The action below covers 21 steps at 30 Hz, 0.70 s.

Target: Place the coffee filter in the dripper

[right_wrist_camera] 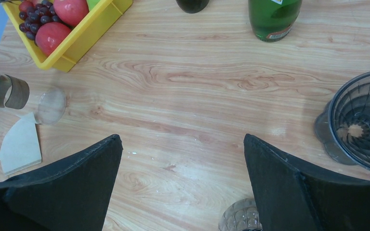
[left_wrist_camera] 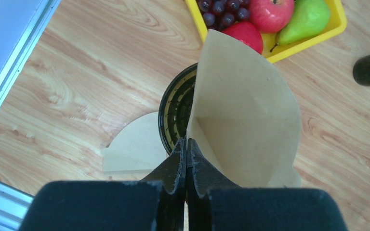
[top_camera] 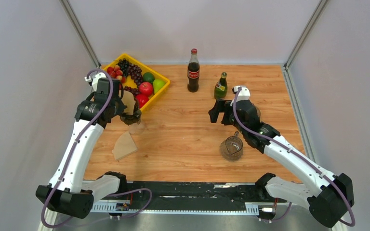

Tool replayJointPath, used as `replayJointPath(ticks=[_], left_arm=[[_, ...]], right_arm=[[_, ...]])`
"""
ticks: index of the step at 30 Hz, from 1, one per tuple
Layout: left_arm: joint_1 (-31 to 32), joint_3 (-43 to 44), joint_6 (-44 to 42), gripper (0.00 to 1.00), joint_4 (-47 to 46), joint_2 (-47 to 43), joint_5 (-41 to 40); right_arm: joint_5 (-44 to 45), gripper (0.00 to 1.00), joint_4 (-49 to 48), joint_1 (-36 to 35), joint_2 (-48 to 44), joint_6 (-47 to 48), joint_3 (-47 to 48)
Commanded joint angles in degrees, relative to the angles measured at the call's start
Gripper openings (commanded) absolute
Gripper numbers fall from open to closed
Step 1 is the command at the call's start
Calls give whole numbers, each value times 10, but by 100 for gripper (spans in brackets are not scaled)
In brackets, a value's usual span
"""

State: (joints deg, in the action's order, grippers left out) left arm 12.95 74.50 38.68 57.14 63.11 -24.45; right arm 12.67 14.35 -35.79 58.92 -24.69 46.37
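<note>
From above I count two filters: the held filter (top_camera: 128, 102), raised beside the one fruit tray (top_camera: 158, 96), and a spare filter (top_camera: 124, 146) lying flat on the worktop (top_camera: 183, 130). There are two drippers as well: a dark dripper (top_camera: 131, 117) right under the held filter, and a clear dripper (top_camera: 231, 147) over on the right side. Two bottles stand at the back, one cola bottle (top_camera: 193, 71) and one green bottle (top_camera: 221, 86).

In the left wrist view, my left pincer (left_wrist_camera: 187, 151) is clamped tight on the rim of the held filter. The filter hangs open over the right half of the dark dripper's mouth. I cannot tell whether its tip is inside. I judge this to be the seating step. Next I need to centre the cone over the mouth, lower it until the paper meets the ribs, then let go.

In the right wrist view, my right pincer (right_wrist_camera: 182, 139) is spread wide with nothing in it, above the worktop. The clear dripper sits off to its right.
</note>
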Motion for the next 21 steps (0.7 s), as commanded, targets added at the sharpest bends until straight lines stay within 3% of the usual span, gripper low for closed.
replayJointPath(ticks=[1,21], left_arm=[[-14,-3,3,1,-20,8,8],[-30,1,-31,1,-65,18,92]], right_arm=[[-12,100,-10,5,4,7,-2],[-17,100,-9,5,-4,1,-1]])
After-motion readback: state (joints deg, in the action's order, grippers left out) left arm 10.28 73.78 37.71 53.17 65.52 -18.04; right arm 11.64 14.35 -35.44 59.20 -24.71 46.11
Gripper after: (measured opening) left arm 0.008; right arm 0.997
